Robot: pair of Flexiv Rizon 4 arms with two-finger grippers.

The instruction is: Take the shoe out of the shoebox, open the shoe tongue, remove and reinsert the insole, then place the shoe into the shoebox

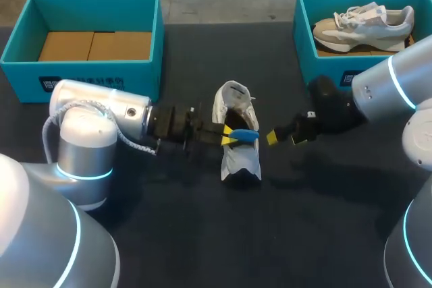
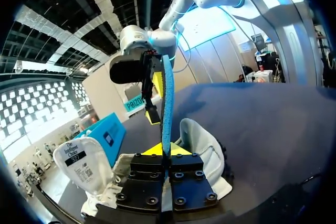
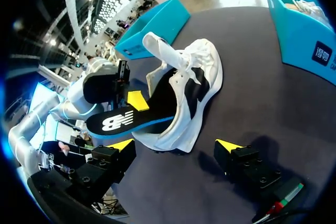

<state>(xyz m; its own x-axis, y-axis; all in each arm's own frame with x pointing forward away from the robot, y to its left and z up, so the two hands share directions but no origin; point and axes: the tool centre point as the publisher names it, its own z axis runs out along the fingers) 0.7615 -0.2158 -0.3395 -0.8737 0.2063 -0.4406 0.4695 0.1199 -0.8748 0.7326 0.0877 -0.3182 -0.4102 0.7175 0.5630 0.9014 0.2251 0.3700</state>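
A white shoe (image 1: 237,143) lies mid-table with its tongue (image 2: 84,163) folded out. A black insole with a blue rim (image 3: 126,121) sticks partly out of the shoe's opening. My left gripper (image 1: 226,138) is shut on the insole's free end; in the left wrist view the insole (image 2: 167,108) stands edge-on between the closed fingers of that gripper (image 2: 167,150). My right gripper (image 1: 283,137) hangs open just to the right of the shoe (image 3: 194,87), nothing between its fingers (image 3: 122,144), facing the left gripper (image 3: 134,100).
A teal shoebox (image 1: 101,71) at the back left holds only a cardboard liner. A second teal shoebox (image 1: 324,65) at the back right holds another pale shoe (image 1: 364,25). Dark tabletop lies in front of the shoe.
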